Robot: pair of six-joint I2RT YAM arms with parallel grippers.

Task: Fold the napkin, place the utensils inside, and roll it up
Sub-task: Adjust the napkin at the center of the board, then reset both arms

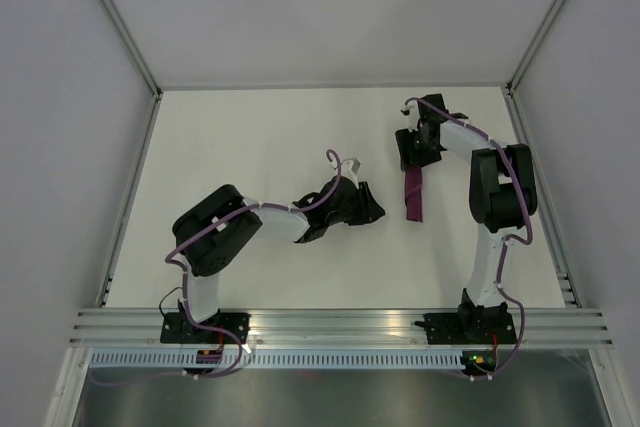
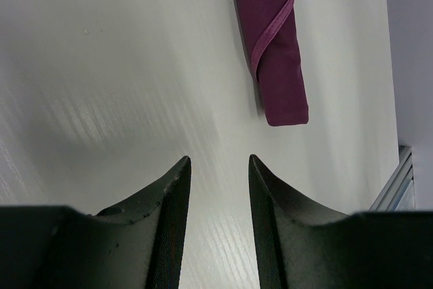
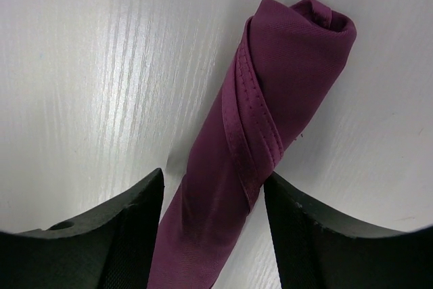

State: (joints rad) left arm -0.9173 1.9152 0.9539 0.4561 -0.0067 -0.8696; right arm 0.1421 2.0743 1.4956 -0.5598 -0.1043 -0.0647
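The plum-purple napkin lies rolled into a slim tube on the white table, right of the middle. The utensils are hidden; none show at either end of the roll. My right gripper hangs over the roll's far end. In the right wrist view its jaws are open and straddle the roll, with the right finger against the hem band and a gap on the left. My left gripper sits left of the roll, open and empty. The roll's near end shows ahead of it.
Aluminium rails run along the table's left side, right side and near edge; the near rail also shows in the left wrist view. White walls close in the back and sides.
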